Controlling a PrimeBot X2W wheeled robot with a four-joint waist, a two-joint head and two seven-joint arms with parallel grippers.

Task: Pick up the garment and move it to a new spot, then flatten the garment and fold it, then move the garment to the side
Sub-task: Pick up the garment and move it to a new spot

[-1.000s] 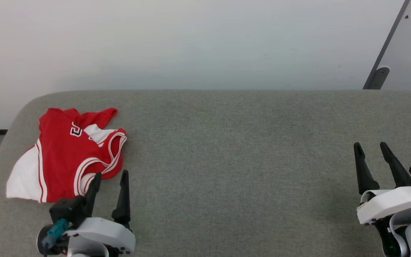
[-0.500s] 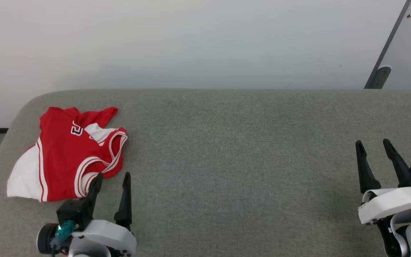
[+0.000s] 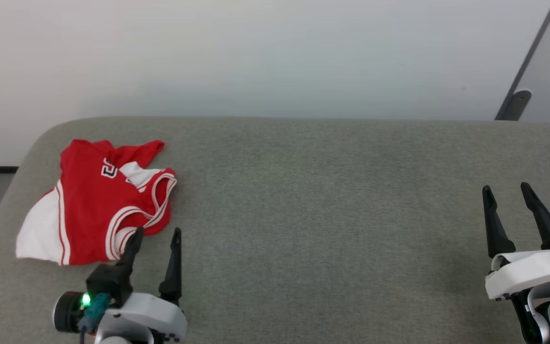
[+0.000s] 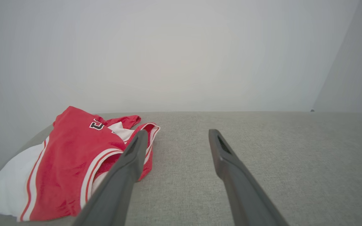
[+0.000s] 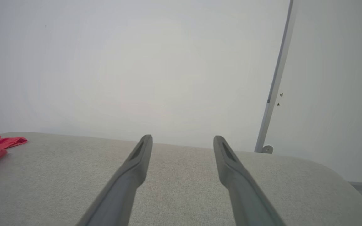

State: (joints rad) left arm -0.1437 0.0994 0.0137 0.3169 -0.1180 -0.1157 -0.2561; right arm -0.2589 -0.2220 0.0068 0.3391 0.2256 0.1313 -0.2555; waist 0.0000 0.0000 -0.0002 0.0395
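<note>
Head view: jersey (image 3: 98,205) at left, its lower edge beside my open left gripper (image 3: 156,231); right gripper (image 3: 505,187) open too, far right.

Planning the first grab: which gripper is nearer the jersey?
Left. The left gripper is right at the jersey's near edge, fingers open; the right gripper is far off on the robot's right side, also open.

Bright, even, diffuse light throughout, shadows faint and soft, focus sharp, wrist views slightly bowed at edges.
</note>
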